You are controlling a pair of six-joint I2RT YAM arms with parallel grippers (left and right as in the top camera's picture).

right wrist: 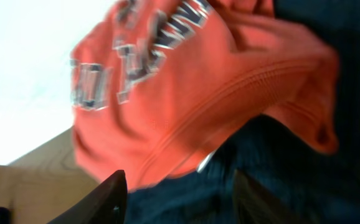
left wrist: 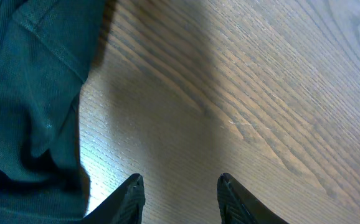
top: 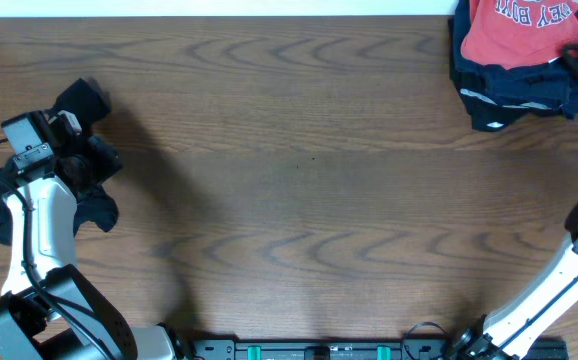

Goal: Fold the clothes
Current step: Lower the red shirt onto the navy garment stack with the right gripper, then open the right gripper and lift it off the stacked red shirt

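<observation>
Progress check: folding looks partly done, by my reading. Coral-red cotton T-shirt with navy-and-white chest lettering (top: 519,28) lies in the far right corner of the brown wooden desk (top: 299,200). It sits on top of a dark navy folded garment with small white marks (top: 514,100). The two touch and make one compact stack, shirt uppermost. In the right wrist view the shirt's hem looks a little bunched, and I cannot tell how neat the fold is.

Right hand (right wrist: 180,199) hangs just above that stack with its fingers well apart and nothing clamped between them. The cloth lies beyond the tips, not in them.

Left hand (left wrist: 179,200) is at the left edge of the desk, fingers partly open over bare wood, holding nothing. Just beside it lies a limp dark crumpled cloth (left wrist: 30,93), heaped in loose folds with a seam showing. In the overhead view it spills around the left arm at that edge. Colour reads black from above and dark teal in the wrist view, so I am not sure which is right.

Done, judged from how things lie:
- coral T-shirt and navy garment stacked in the corner

Left to do:
- the dark cloth at the left edge is not yet spread or folded
- it is well apart from the stack, with the whole middle of the desk between them

Next move probably calls for the right hand to reach over the coral shirt on the stack while the left hand stays still — limp fabric, likely to drag and bunch.
</observation>
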